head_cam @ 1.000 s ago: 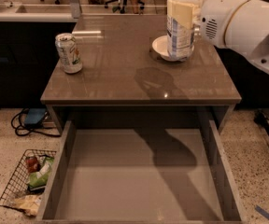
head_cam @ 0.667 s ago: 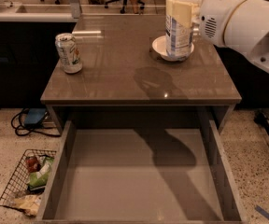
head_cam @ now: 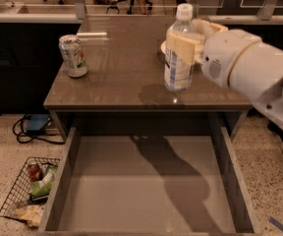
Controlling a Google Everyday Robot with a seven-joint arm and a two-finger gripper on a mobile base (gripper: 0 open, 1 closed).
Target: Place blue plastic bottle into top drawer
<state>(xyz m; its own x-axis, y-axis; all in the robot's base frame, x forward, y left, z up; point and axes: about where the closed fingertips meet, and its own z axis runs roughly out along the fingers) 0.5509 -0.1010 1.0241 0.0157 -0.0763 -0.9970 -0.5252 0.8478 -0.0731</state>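
Observation:
The blue plastic bottle (head_cam: 179, 50) is a tall clear bottle with a white cap and a pale label. My gripper (head_cam: 190, 45) is shut on its upper body and holds it upright above the right front part of the table top (head_cam: 127, 77). The white arm comes in from the right. The top drawer (head_cam: 146, 186) is pulled open below the table's front edge, a wide shallow grey-brown tray with nothing in it. The bottle is over the table, behind the drawer's back end.
A short white-green drink can (head_cam: 73, 56) stands on the table's left side. A white dish (head_cam: 164, 46) lies behind the bottle. A wire basket (head_cam: 28, 193) with rubbish sits on the floor left of the drawer. Cables (head_cam: 31, 129) lie under the table's left side.
The gripper has lowered the bottle and brought it forward toward the table's front edge. The can and drawer have not moved.

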